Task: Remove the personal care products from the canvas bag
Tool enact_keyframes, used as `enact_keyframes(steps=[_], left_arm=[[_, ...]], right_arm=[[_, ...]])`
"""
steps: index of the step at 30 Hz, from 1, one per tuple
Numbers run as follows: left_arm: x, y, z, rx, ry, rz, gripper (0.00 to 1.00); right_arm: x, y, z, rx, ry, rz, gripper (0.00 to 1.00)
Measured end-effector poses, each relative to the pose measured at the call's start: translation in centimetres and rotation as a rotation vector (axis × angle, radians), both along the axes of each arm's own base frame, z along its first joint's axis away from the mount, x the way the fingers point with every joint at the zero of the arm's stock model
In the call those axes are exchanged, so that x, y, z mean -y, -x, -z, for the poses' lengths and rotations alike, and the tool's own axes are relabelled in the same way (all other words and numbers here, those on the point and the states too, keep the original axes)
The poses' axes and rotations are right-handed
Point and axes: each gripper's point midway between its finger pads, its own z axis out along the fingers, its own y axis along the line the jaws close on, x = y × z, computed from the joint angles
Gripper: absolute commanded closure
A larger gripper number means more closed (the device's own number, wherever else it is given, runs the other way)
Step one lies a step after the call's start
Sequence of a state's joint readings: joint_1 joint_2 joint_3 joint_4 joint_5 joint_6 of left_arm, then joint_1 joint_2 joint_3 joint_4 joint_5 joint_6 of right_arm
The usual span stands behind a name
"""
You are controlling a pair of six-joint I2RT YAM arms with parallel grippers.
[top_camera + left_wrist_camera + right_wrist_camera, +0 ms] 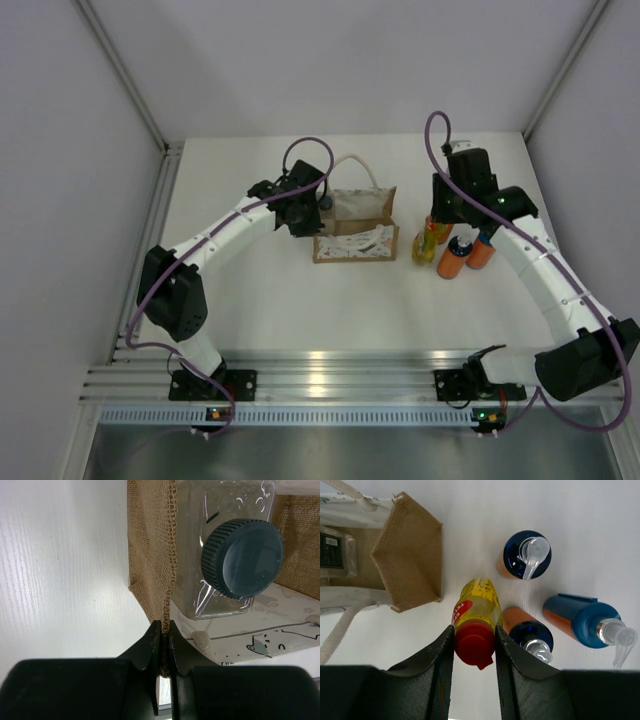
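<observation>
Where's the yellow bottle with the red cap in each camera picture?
Top external: right of centre, the yellow-green bottle stands just right of the canvas bag.
Left wrist: not in it.
Right wrist: bottom centre, gripped by the right gripper.
Shared landmark: the canvas bag, in all three.

Tan canvas bag (355,222): white front panel w/ grey cartoon print, cream rope handles. 1x clear bottle (192,555), dk blue-grey cap. 1x yellow-green bottle (479,602), red cap + label. 3x orange bottles (580,625), dk-blue caps. White table (300,310).
</observation>
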State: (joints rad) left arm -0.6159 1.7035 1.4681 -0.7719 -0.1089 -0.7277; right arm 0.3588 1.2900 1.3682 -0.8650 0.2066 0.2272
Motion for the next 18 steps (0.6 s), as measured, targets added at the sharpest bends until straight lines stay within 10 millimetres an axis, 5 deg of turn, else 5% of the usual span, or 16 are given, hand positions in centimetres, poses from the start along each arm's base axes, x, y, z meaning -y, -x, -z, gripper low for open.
enact_keyframes(steps=[13, 18], left_arm=[[-0.2, 0.2, 0.0, -0.004, -0.009, 0.008, 0.89], [-0.3, 0.3, -0.1, -0.001, -0.013, 0.017, 0.79]], right_arm=[[-0.5, 0.3, 3.9, 0.005, -0.009, -0.052, 1.0], [-0.6, -0.1, 4.0, 0.02, -0.015, -0.051, 0.63]])
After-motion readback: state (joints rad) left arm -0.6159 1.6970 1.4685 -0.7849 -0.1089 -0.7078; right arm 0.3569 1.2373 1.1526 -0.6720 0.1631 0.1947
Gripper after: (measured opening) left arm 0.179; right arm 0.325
